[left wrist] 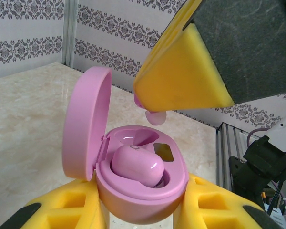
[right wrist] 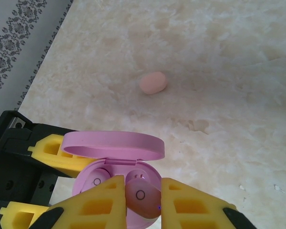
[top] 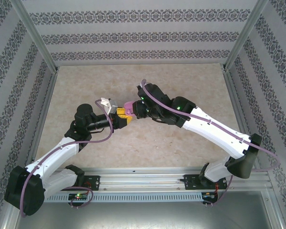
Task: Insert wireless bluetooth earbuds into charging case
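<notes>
Clamping the open case (left wrist: 86, 129) in the left gripper (left wrist: 140, 210), lower centre; pinching a bud (left wrist: 155, 116), mostly hidden in the grip, with the right gripper (right wrist: 143, 200) just above a second bud (left wrist: 136, 166) seated inside.

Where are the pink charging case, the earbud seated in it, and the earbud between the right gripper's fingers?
pink charging case (left wrist: 81, 124): left wrist view, open lid.
seated earbud (left wrist: 136, 164): left wrist view, rounded top.
held earbud (right wrist: 140, 195): right wrist view, ring-marked face.

We see a beige marbled tabletop (top: 133, 81), walls w/ grey damask-stripe wallpaper (top: 133, 28) on 3 sides, metal frame posts (top: 36, 34) & a near-edge rail (top: 148, 183).
</notes>
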Controlling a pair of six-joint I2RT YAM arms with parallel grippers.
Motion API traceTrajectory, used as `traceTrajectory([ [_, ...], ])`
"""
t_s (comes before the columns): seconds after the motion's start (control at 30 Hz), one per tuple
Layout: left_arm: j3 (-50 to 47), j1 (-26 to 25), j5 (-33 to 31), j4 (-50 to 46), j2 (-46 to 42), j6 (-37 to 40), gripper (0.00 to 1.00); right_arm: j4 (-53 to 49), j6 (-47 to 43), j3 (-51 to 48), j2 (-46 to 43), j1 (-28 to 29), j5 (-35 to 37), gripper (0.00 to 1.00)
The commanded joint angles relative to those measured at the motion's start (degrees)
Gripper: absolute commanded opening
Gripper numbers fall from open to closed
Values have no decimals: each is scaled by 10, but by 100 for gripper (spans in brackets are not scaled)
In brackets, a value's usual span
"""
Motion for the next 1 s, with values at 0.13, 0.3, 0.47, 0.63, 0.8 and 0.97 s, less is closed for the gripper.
traceTrajectory([
  [0.13,-1,-7,6,37,-1,-6,19,3,-1,8,9,9,-4,18],
  [0.3,0,-7,6,37,-1,-8,19,3,-2,7,13,10,-5,19],
  [0.47,1,-7,6,36,-2,-6,19,0,-1,7,17,10,-8,20],
  [0.63,1,-8,6,35,-2,-5,19,-1,-1,5,19,10,-8,20],
  [0.8,1,-7,5,31,-4,-3,19,-4,4,2,19,11,-11,20],
  [0.97,1,-8,4,31,-3,-1,19,-7,5,4,18,17,-11,20],
])
